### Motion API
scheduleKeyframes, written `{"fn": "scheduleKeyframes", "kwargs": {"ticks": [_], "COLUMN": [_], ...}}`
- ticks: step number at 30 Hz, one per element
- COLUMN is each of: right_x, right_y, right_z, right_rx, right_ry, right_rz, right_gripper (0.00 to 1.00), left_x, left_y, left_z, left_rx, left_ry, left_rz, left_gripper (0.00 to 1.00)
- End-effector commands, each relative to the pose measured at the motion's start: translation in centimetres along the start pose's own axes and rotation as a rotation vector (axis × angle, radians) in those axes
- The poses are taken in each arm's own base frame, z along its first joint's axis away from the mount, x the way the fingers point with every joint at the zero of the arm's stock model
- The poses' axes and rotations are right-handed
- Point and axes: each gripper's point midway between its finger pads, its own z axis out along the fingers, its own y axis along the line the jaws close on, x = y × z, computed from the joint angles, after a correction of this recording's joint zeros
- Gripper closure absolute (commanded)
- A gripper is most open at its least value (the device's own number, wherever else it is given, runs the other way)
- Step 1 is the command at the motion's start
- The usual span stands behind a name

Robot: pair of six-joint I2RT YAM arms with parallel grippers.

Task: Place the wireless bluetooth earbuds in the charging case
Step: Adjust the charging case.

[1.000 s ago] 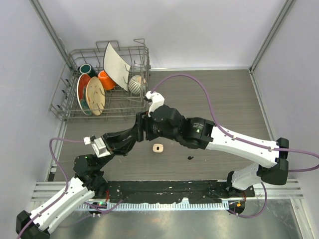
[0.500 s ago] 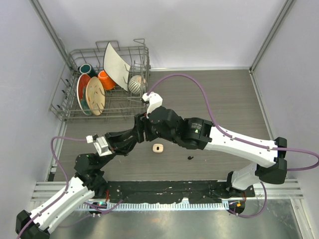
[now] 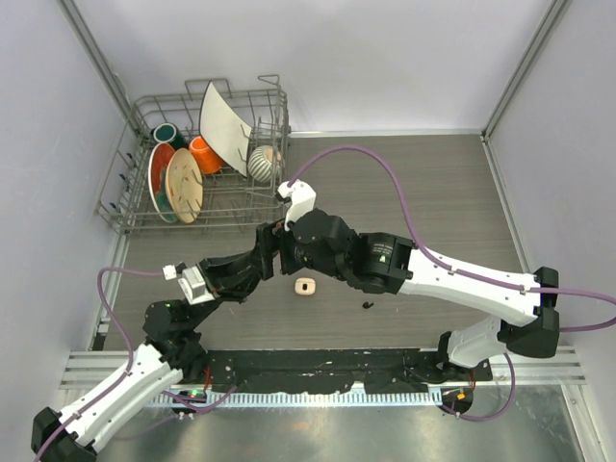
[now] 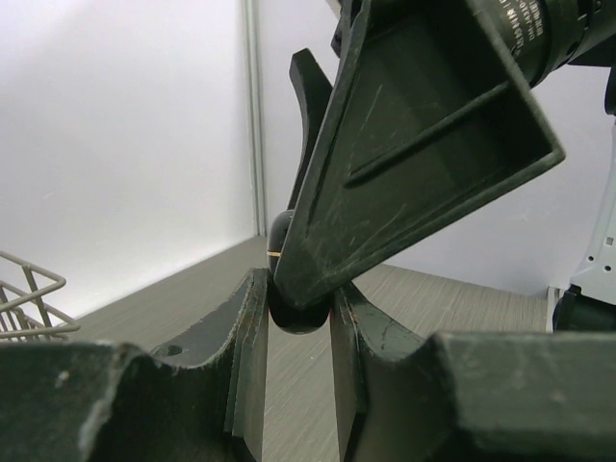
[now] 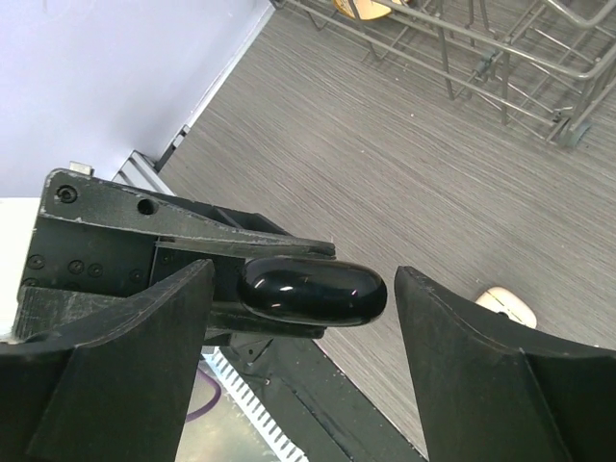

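My left gripper (image 3: 264, 254) is shut on a glossy black charging case (image 5: 313, 292), lid closed, and holds it above the table. In the left wrist view the case (image 4: 294, 310) sits between my left fingertips (image 4: 296, 300). My right gripper (image 5: 303, 275) is open, with one finger on each side of the case and gaps showing on both sides. In the top view it meets the left one (image 3: 280, 248). A tiny black earbud (image 3: 367, 305) lies on the table. A closed cream-white case (image 3: 306, 286) lies below the grippers and also shows in the right wrist view (image 5: 507, 306). No other earbuds show.
A wire dish rack (image 3: 260, 207) with plates, cups and a bowl stands at the back left, close behind the grippers. The right arm's purple cable (image 3: 385, 168) arcs over the table's middle. A black rail (image 3: 318, 366) runs along the near edge.
Both grippers barely moved, staying together at the black case. The cream-white case and the black earbud have not moved.
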Motion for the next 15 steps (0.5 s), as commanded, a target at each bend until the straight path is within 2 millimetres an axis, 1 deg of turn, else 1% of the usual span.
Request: {"fn": "scheduleKeyframes", "kwargs": {"ticks": [1,3,4,7,8,9,11,12,14,15], "right_x": [-3.8,-4.6,-5.4,-6.6,-7.3,-7.2,-7.1,-6.7,-6.3,-5.7], "right_y": [1.2,1.0,1.0,0.5,0.3,-0.3,-0.1,-0.6,-0.6,-0.8], "right_z": [-2.2,-2.5,-3.4,-4.4,-5.5,-5.6,-6.3,-6.3,-6.6,-6.4], "right_rx": [-0.063,-0.071,-0.087,-0.098,-0.107,-0.102,-0.152,-0.15,-0.172,-0.171], "right_ry": [-0.142,-0.173,-0.199,-0.256,-0.284,-0.286,-0.274,-0.259,-0.244,-0.228], "right_rz": [0.047,0.061,0.066,0.065,0.06,0.053,0.024,0.017,0.007,0.001], "right_gripper": [0.17,0.16,0.16,0.16,0.16,0.16,0.18,0.21,0.21,0.24], "left_x": [-1.4,-1.4,-1.3,-1.6,-1.8,-2.0,-2.2,-2.6,-2.8,-3.1], "left_y": [0.2,0.2,0.2,0.4,0.4,0.5,0.4,0.3,0.5,0.4], "left_z": [-0.2,-0.3,-0.4,-0.8,-0.9,-0.9,-1.0,-1.1,-1.1,-1.1], "left_rx": [-0.021,-0.024,-0.026,-0.041,-0.042,-0.044,-0.041,-0.039,-0.045,-0.045], "left_ry": [-0.067,-0.072,-0.074,-0.105,-0.116,-0.129,-0.142,-0.163,-0.178,-0.19], "left_rz": [-0.005,-0.008,-0.011,-0.011,-0.012,-0.009,-0.005,-0.003,-0.003,-0.004], "left_gripper": [1.0,1.0,1.0,1.0,1.0,1.0,1.0,1.0,1.0,1.0]}}
